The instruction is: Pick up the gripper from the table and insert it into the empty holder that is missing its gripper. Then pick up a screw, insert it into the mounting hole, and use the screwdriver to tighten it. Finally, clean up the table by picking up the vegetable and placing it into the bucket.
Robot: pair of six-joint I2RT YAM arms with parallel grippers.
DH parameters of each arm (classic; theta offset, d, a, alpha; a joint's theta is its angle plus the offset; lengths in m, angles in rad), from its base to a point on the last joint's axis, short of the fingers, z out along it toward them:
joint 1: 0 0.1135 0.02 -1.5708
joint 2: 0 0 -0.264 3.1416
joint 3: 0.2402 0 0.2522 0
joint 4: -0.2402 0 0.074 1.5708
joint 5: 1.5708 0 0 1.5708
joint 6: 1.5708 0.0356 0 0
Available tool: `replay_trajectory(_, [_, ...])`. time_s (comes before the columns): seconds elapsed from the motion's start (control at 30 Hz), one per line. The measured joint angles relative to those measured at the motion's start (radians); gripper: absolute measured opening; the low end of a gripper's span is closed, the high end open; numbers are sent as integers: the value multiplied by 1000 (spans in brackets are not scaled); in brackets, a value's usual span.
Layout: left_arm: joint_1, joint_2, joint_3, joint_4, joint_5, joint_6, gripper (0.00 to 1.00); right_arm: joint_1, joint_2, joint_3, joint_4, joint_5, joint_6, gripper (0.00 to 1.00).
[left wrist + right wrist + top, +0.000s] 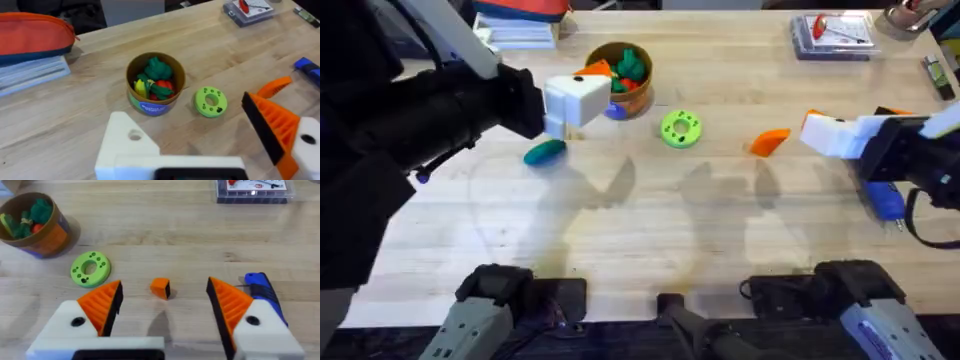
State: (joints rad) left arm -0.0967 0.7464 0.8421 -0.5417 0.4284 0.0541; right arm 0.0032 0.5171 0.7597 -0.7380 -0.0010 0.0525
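- Gripper (770,141), the loose orange finger, lies on the table (650,240), between the lime disc (681,129) and my right hand (162,302).
- Seen from my right wrist, this finger sits on the wood just ahead of the gap between my two orange pads (103,302), and my right hand is wide open and holds nothing.
- My left hand (200,145) has one orange pad on one side; the other side is a bare white holder (131,145) with a hole in it. It grasps nothing and the jaws stand apart.
- Bucket (619,78) stands upright near my left hand, with toy produce inside.
- Vegetable (545,152) lies on the table just beside my left hand.
- Screwdriver (883,200) lies under my right arm.
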Motion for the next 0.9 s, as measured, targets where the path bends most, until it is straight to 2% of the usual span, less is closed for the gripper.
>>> replay_trajectory(0.4, [0, -4, 0, 11, 43, 0, 987, 0, 0, 0, 0, 0, 0, 992])
replay_trajectory(0.6, [0, -116, -17, 19, 77, 8, 986, 0, 0, 0, 0, 0, 0, 992])
replay_trajectory(0.73, [0, -262, -105, 78, 84, 19, 986, 0, 0, 0, 0, 0, 0, 992])
replay_trajectory(0.9, [0, -450, -346, 283, 84, 22, 986, 0, 0, 0, 0, 0, 0, 994])
